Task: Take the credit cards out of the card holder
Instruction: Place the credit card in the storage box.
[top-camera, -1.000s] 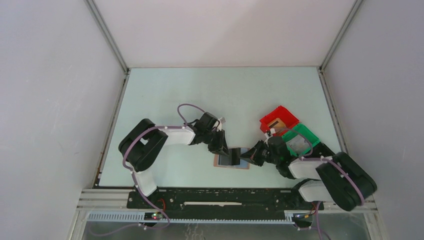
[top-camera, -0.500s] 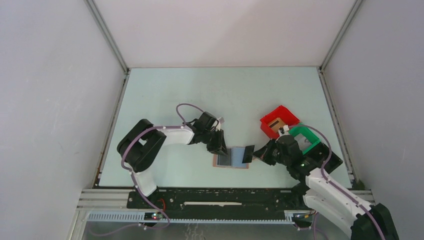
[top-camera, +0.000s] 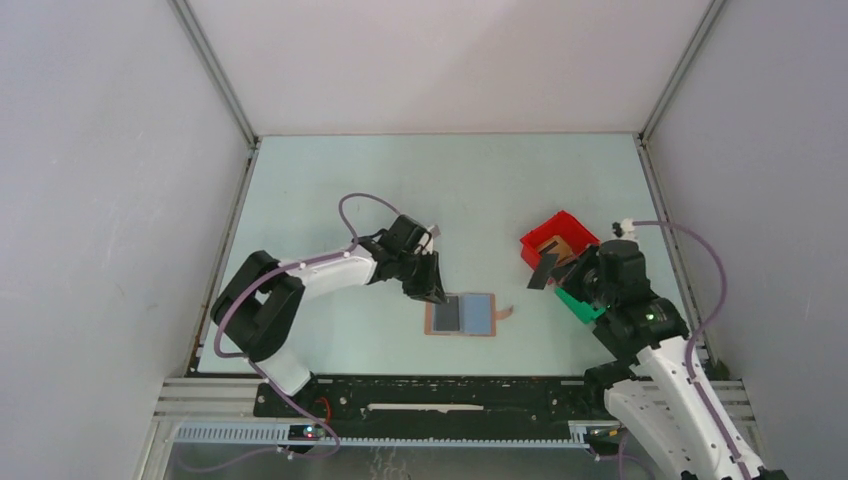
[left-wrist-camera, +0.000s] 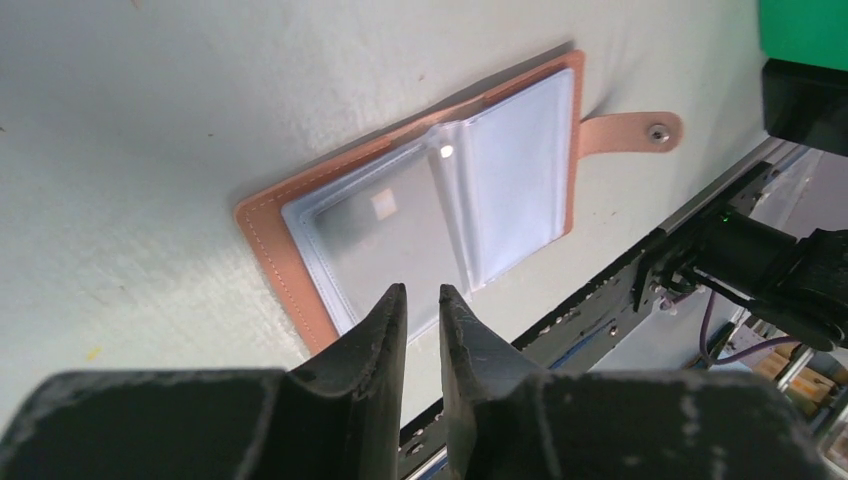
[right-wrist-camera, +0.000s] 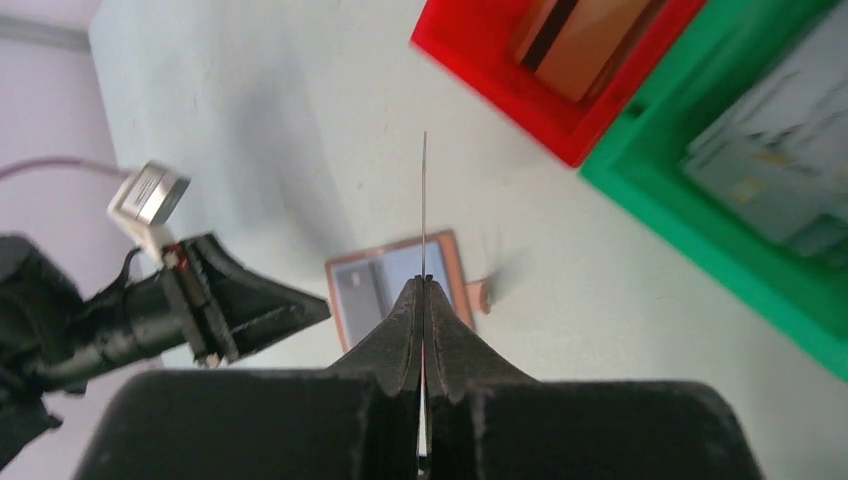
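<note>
The card holder (top-camera: 463, 315) lies open and flat on the table, tan with two blue-grey panels and its tab to the right. A grey card (left-wrist-camera: 375, 225) sits in its left pocket. My left gripper (top-camera: 430, 287) hovers at the holder's far-left corner, jaws nearly together and empty; the left wrist view shows it (left-wrist-camera: 420, 290) just above the holder (left-wrist-camera: 520, 170). My right gripper (top-camera: 562, 272) is shut on a dark card (top-camera: 543, 272), held in the air beside the red bin. The right wrist view shows that card (right-wrist-camera: 424, 200) edge-on between my fingers.
The red bin (top-camera: 545, 238) holds a tan card (right-wrist-camera: 580, 30). The green bin (right-wrist-camera: 700, 215), mostly under my right arm in the top view, holds grey cards (right-wrist-camera: 770, 130). Walls enclose the table on three sides.
My right gripper has drawn the dark card out of the holder's left panel and lifted it right, towards the red bin. My left gripper has come off the holder's left panel.
</note>
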